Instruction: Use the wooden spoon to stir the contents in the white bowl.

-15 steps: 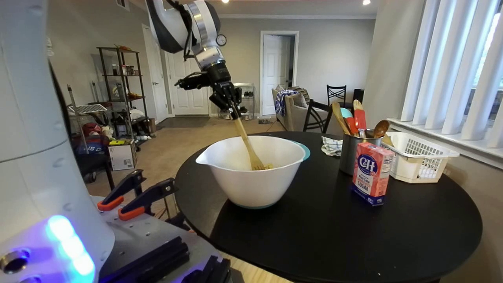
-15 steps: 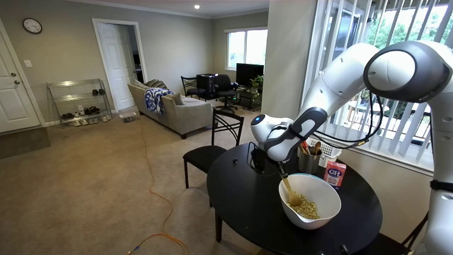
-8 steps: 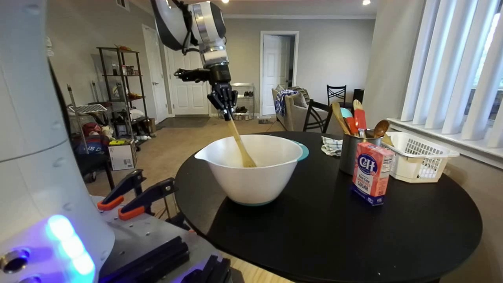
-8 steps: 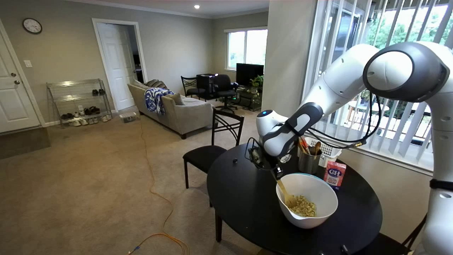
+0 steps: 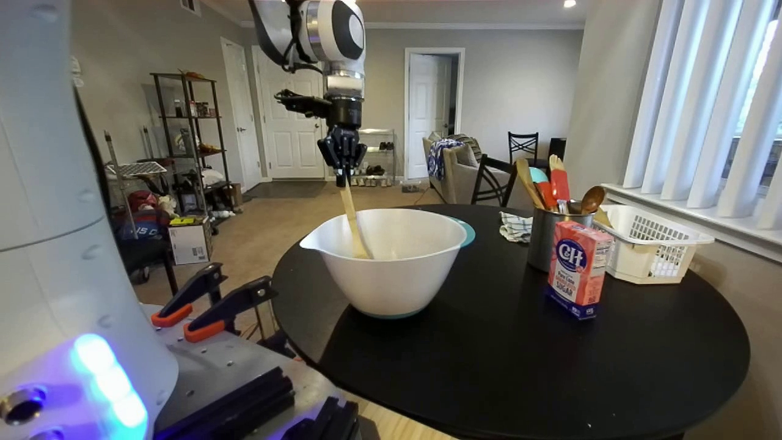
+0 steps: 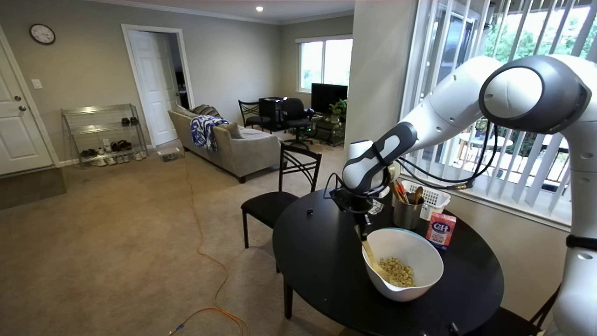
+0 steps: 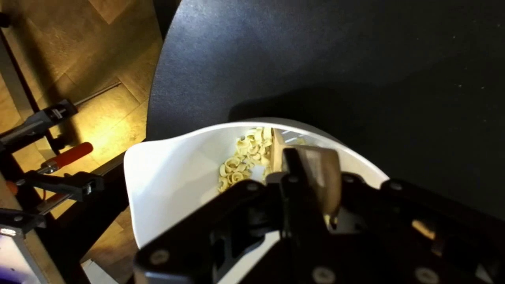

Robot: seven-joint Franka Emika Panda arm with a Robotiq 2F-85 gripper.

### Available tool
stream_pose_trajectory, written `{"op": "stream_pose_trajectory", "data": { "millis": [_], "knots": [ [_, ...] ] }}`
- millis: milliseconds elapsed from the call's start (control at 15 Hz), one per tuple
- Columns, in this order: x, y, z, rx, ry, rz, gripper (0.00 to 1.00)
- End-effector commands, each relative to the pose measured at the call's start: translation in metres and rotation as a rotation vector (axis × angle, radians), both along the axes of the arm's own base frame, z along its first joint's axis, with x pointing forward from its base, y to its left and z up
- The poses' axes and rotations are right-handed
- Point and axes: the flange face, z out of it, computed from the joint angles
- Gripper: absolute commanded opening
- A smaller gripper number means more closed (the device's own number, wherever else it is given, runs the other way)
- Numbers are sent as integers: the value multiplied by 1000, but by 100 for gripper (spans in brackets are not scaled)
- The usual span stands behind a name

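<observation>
The white bowl stands on the black table in both exterior views, its spout toward the robot base. Pale curly pasta lies in its bottom, and also shows in the wrist view as a pasta heap. My gripper is above the bowl's rim, shut on the upper handle of the wooden spoon. The spoon slants down into the bowl, its head low along the side wall, at the pasta's edge. In the wrist view the handle's top end sticks up between the dark fingers.
A red-and-white sugar carton stands beside the bowl. Behind it are a metal utensil holder, a white lattice basket and a folded cloth. Orange-tipped clamps sit at the robot's base. A chair stands near the table.
My gripper and the spoon have swung left in both exterior views, the wrist now more upright. The spoon's head has moved from the pasta toward the bowl's side. The bowl has slid slightly left.
</observation>
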Motion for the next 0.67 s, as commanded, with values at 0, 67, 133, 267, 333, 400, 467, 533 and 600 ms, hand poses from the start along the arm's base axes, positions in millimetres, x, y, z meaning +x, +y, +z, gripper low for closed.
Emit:
{"op": "stream_pose_trajectory", "data": {
  "millis": [0,67,133,267,333,400,467,533,600],
  "knots": [
    [-6,-7,-4,42,65,-40,5],
    [-8,-10,-5,43,75,-53,5],
    [-11,-15,-5,37,84,-72,5],
    [-14,-23,-6,19,94,-99,5],
    [-15,-26,-7,12,96,-107,5],
    [-16,-29,-8,-7,87,-110,5],
    [-17,-31,-9,-17,83,-112,6],
    [-18,-33,-11,-47,68,-91,5],
    [-20,-34,-13,-63,62,-68,5]
  ]
}}
